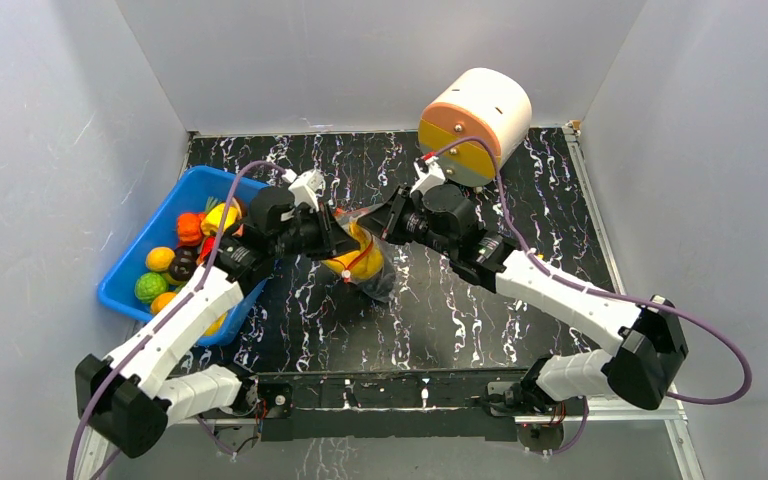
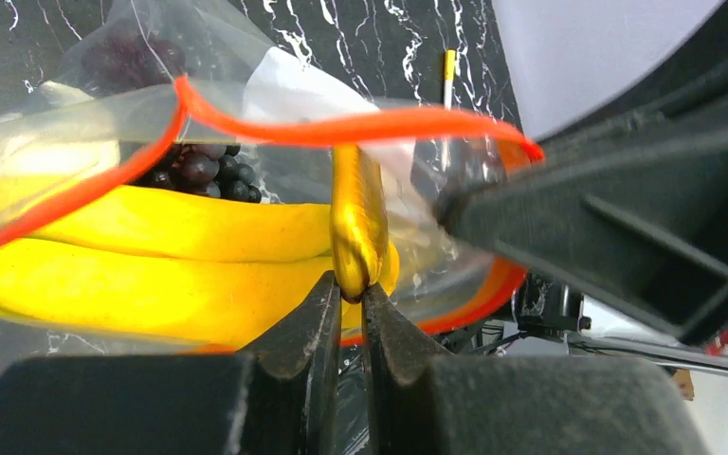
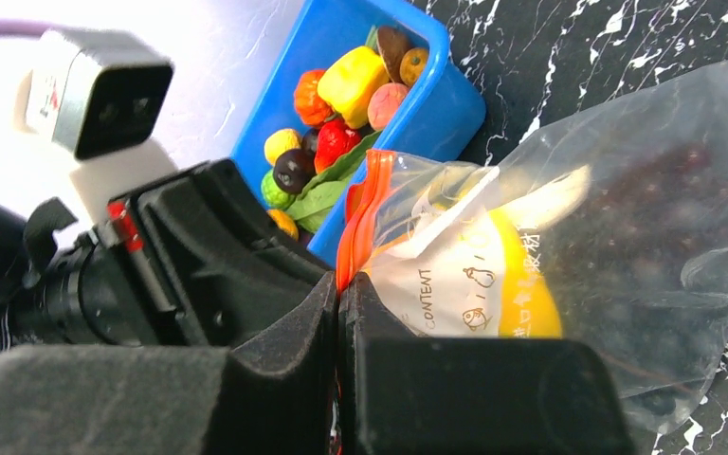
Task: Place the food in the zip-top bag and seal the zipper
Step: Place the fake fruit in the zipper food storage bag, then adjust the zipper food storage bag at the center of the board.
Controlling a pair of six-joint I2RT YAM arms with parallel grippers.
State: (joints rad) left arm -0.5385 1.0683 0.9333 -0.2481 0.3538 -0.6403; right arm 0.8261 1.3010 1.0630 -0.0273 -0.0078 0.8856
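Clear bag [image 3: 645,218], orange-red zipper [image 2: 341,128], yellow bananas [image 2: 152,227], blue bin [image 1: 120,287], black white-veined table [image 1: 560,190]

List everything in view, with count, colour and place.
zip-top bag: one, clear, mid-table, held by the right claw
zipper: one, orange-red, along the bag's mouth, open
bananas: one bunch, yellow, inside the bag
grapes: one bunch, dark purple, inside the bag
blue bin: one, table's left side
toy food: several, mixed colours, in the bin
drum: one, cream with orange face, table's far side
table: one, black with white veins
left claw: black, shut on the bananas' stem
right claw: black, shut on the bag's mouth
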